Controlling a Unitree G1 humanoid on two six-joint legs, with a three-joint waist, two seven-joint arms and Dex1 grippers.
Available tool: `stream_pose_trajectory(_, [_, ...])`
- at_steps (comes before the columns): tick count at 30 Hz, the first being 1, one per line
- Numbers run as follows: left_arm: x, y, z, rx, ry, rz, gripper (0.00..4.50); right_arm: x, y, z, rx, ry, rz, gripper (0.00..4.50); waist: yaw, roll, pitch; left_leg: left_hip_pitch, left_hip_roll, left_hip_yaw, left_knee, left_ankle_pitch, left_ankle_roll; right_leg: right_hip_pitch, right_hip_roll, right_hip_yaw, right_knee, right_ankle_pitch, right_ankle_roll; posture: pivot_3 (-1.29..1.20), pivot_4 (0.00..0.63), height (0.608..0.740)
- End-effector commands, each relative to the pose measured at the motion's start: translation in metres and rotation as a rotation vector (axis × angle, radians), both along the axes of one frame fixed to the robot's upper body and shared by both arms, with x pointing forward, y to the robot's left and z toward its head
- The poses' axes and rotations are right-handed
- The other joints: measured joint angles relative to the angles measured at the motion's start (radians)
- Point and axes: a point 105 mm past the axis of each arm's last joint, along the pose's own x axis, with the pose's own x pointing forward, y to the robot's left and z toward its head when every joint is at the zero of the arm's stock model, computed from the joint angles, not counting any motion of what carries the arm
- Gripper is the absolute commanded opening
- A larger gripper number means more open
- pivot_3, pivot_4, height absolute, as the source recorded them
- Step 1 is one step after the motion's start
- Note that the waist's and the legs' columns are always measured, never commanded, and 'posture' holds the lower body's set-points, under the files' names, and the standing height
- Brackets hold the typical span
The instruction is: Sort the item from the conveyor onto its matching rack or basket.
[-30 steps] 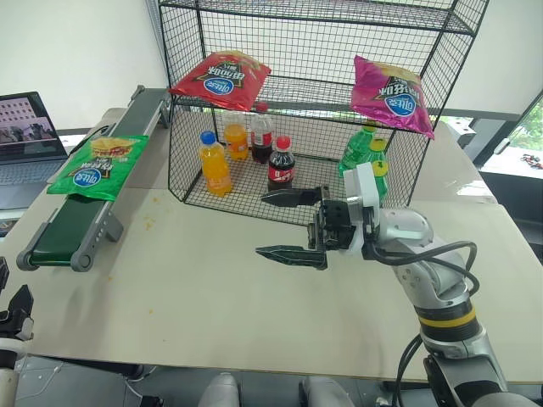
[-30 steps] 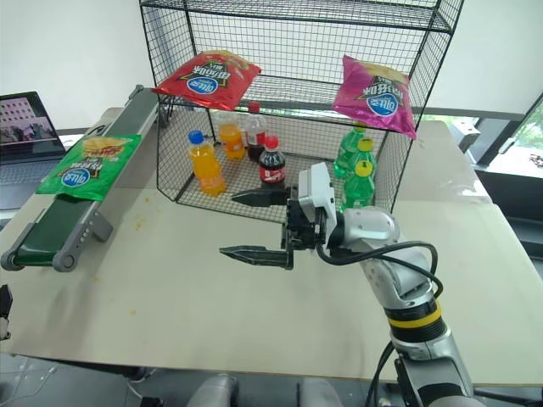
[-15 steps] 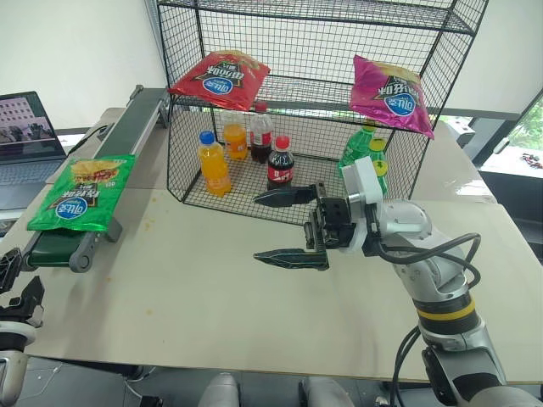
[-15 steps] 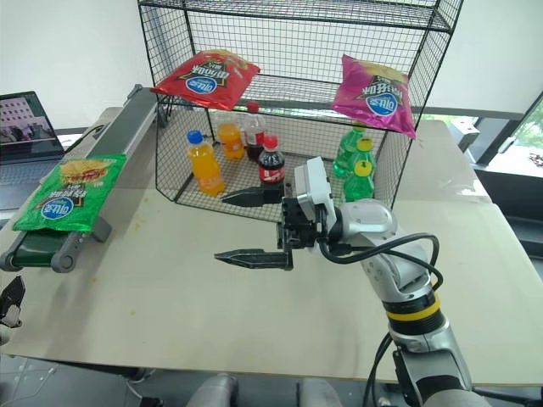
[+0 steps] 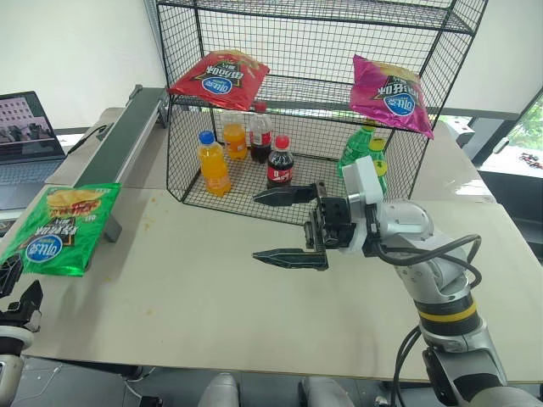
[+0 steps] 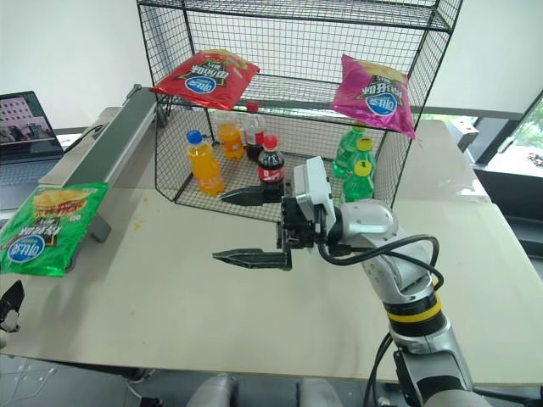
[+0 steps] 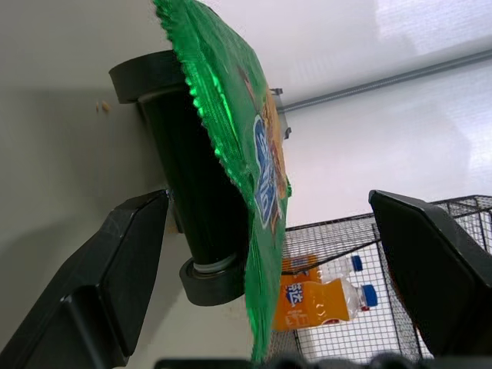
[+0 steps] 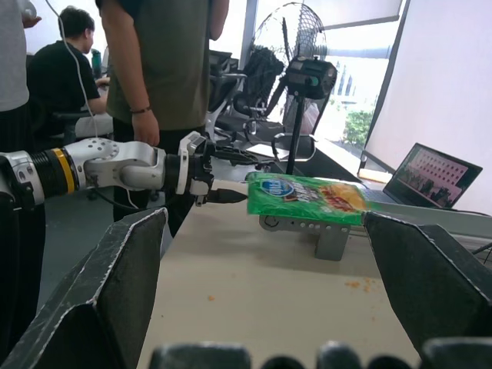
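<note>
The right pincer [image 5: 284, 225] hangs mid-frame above the desk [image 5: 212, 288], pointing left, fingers spread wide and empty. The left pincer [image 8: 219, 196], cut off at lower left, is released too. The green bag [image 5: 58, 227] overhangs the conveyor [image 5: 119, 144] end at left, hiding it, before the rack [image 5: 314, 51].

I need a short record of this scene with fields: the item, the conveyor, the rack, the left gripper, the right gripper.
item: green chip bag overhanging the near end of the conveyor, held by no gripper
conveyor: dark belt in a grey frame along the table's left side
rack: black wire rack; red bag and magenta bag on its middle shelf, drink bottles on its floor
left gripper: open, fingers either side of the bag, not touching
right gripper: open, empty, above the table in front of the rack
</note>
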Motion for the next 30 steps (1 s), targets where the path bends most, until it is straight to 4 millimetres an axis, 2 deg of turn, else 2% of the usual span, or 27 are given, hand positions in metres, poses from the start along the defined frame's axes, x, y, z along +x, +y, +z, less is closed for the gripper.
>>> stream_pose_trajectory(1, [0.001,0.002,0.002,0.042,-0.001,-0.004,4.44,-0.006,-0.001,0.014,0.037,-0.038,0.014,4.50,0.000,0.000,0.000,0.000,0.000,0.000,0.000,0.000,0.000,0.000,0.000,0.000,0.000,0.000,0.000,0.00,0.150,0.740])
stream_pose_trajectory(5, [0.001,0.002,0.009,0.074,-0.024,-0.011,3.42,-0.006,0.000,0.013,0.038,-0.035,0.012,4.50,0.000,0.000,0.000,-0.001,0.000,0.000,-0.001,0.000,0.000,-0.001,0.000,0.000,-0.001,0.000,0.000,0.00,0.150,0.740])
stream_pose_trajectory(11, [-0.003,0.005,0.014,0.096,-0.035,-0.014,0.95,-0.005,0.001,0.013,0.046,-0.033,0.005,4.50,-0.002,0.000,0.000,-0.001,0.000,0.000,-0.001,0.000,0.000,-0.001,0.000,0.000,-0.001,0.000,0.000,0.00,0.150,0.740])
stream_pose_trajectory(12, [-0.003,0.004,0.017,0.102,-0.042,-0.017,0.31,-0.005,0.000,0.013,0.046,-0.033,0.002,4.50,-0.002,0.000,0.000,-0.001,0.000,0.000,-0.001,0.000,0.000,-0.001,0.000,0.000,-0.002,0.000,0.000,0.00,0.150,0.740])
stream_pose_trajectory(13, [-0.003,0.003,0.020,0.110,-0.048,-0.021,0.03,-0.005,0.000,0.012,0.046,-0.033,-0.001,4.50,-0.002,0.000,0.000,-0.001,0.000,0.000,-0.001,0.000,0.000,-0.001,0.000,0.000,-0.002,0.000,0.000,0.00,0.150,0.740])
stream_pose_trajectory(16, [-0.001,-0.005,0.035,0.163,-0.069,-0.055,0.03,-0.002,-0.002,0.011,0.053,-0.026,-0.037,4.50,-0.002,-0.001,0.001,-0.001,0.000,0.000,-0.001,0.000,-0.001,-0.001,0.000,0.000,-0.002,0.000,0.000,0.00,0.150,0.740])
stream_pose_trajectory(19, [0.006,-0.027,0.065,0.233,-0.141,-0.150,0.03,0.003,-0.004,0.010,0.079,-0.012,-0.100,4.50,0.001,-0.002,0.001,-0.003,0.001,0.000,-0.001,0.000,-0.001,-0.002,0.000,-0.001,-0.002,0.000,0.000,0.00,0.150,0.740])
stream_pose_trajectory(23, [0.020,-0.075,0.109,0.354,-0.242,-0.355,0.03,0.010,-0.011,0.010,0.122,0.007,-0.222,4.50,0.006,-0.003,0.002,-0.004,0.000,-0.001,-0.001,0.000,-0.001,-0.003,0.000,-0.001,-0.002,0.000,0.000,0.00,0.150,0.740])
stream_pose_trajectory(26, [0.033,-0.113,0.123,0.413,-0.273,-0.513,0.03,0.017,-0.019,0.009,0.138,0.003,-0.324,4.50,0.010,-0.001,0.003,-0.004,0.000,0.000,-0.001,0.000,-0.001,-0.002,-0.001,0.000,-0.003,0.000,0.000,0.00,0.150,0.740])
stream_pose_trajectory(30, [0.057,-0.168,0.148,0.443,-0.398,-0.713,0.03,0.025,-0.033,0.013,0.198,-0.021,-0.499,4.50,0.016,0.001,0.004,-0.005,0.000,0.000,-0.001,0.000,-0.001,-0.004,0.000,0.000,-0.003,0.000,0.000,0.00,0.150,0.740])
